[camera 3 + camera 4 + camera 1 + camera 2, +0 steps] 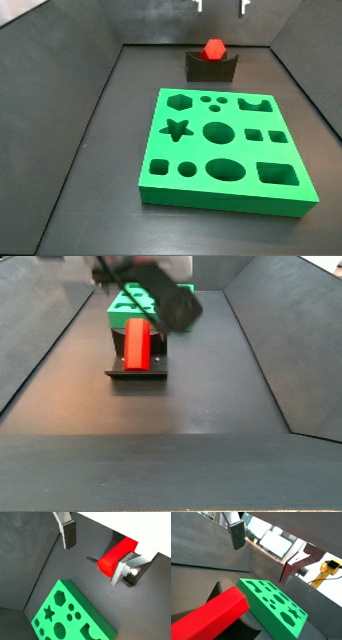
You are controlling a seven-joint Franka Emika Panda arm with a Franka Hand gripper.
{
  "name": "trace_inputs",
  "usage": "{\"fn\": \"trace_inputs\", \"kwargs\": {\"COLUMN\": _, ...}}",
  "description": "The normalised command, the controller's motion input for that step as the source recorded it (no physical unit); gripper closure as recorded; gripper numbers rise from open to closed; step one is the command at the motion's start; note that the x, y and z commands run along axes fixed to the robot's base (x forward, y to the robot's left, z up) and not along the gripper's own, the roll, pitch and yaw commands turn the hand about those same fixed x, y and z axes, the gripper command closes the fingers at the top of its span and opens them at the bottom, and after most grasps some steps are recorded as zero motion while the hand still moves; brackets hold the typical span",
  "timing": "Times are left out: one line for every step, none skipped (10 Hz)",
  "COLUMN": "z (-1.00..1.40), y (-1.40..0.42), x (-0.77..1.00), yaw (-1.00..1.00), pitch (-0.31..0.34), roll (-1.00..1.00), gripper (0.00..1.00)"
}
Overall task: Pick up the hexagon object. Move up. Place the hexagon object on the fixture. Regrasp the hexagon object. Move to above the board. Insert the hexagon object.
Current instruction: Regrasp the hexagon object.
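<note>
A: Where is the hexagon object [117,556] in a wrist view?

B: Lying in the fixture [132,568], apart from the tool [97,547], whose fingers [69,534] stand wide with nothing between them.

A: And the hexagon object [212,618] in a wrist view?

B: Large and close, beside the board [284,619]. The tool [264,549] is empty.

A: In a side view?

B: The hexagon object [213,48] sits end-on in the fixture [211,68], beyond the board [221,195]. The tool [221,6] hangs above it.

A: In a side view?

B: The hexagon object's [138,341] long axis runs near to far across the fixture [136,369]; the tool [140,271] is blurred, just beyond. I judge the regrasp means coming down across that axis.
</note>
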Motion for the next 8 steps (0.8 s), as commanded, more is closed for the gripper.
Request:
{"fn": "trace_inputs", "kwargs": {"z": 0.64, "y": -0.68, "x": -0.13, "yaw": 0.03, "pitch": 0.041, "roll": 1.0, "gripper": 0.0}}
{"fn": "trace_inputs", "kwargs": {"z": 0.39, "y": -0.48, "x": -0.12, "yaw": 0.03, "pitch": 0.031, "roll": 1.0, "gripper": 0.0}}
{"fn": "trace_inputs", "kwargs": {"z": 0.18, "y": -0.32, "x": -0.1, "yaw": 0.03, "pitch": 0.028, "roll": 1.0, "gripper": 0.0}}
{"fn": "trace_inputs", "kwargs": {"z": 0.04, "y": -0.15, "x": -0.05, "yaw": 0.03, "pitch": 0.025, "roll": 1.0, "gripper": 0.0}}
{"fn": "trace_inputs", "kwargs": {"z": 0.04, "y": -0.04, "x": -0.03, "yaw": 0.03, "pitch": 0.027, "roll": 1.0, "gripper": 0.0}}
{"fn": "trace_inputs", "kwargs": {"z": 0.03, "y": -0.03, "x": -0.03, "yaw": 0.03, "pitch": 0.026, "roll": 1.0, "gripper": 0.0}}
{"fn": "trace_inputs", "kwargs": {"z": 0.02, "y": -0.04, "x": -0.03, "yaw": 0.03, "pitch": 0.022, "roll": 1.0, "gripper": 0.0}}
{"fn": "trace_inputs", "kwargs": {"z": 0.02, "y": -0.04, "x": -0.04, "yaw": 0.03, "pitch": 0.018, "roll": 1.0, "gripper": 0.0}}
